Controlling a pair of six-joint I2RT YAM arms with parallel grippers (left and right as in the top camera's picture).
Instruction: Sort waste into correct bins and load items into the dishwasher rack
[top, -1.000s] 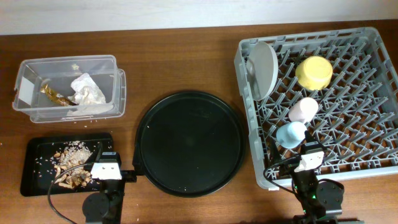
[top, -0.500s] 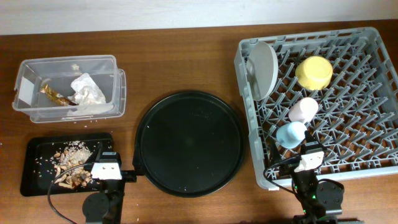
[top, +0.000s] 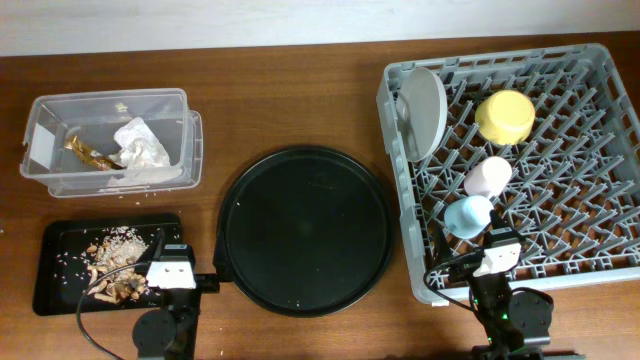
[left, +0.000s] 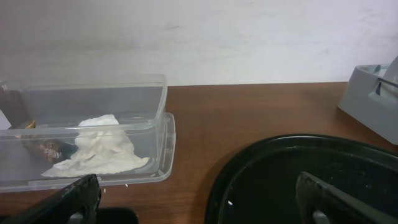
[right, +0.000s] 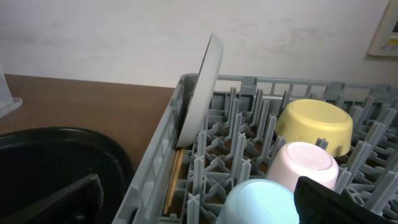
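Dishwasher rack (top: 590, 190) at frame right holds plate (top: 422, 112) on edge, yellow bowl (top: 504, 116), pink cup (top: 487, 177), light-blue cup (top: 468, 216) | napkin (top: 142, 145) and wrapper (top: 88, 153) in clear tub (top: 110, 98), upper left | food scraps (top: 112, 268) in shallow black tray (top: 60, 236), lower left | my left jaws and right jaws both spread wide, empty

Round black tray (top: 303, 230), wooden table (top: 290, 100)

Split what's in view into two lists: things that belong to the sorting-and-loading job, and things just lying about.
Job: napkin, wrapper, clear tub; food scraps, small black tray; rack, plate, yellow bowl, pink cup, blue cup.
Lying about: big round tray, table.
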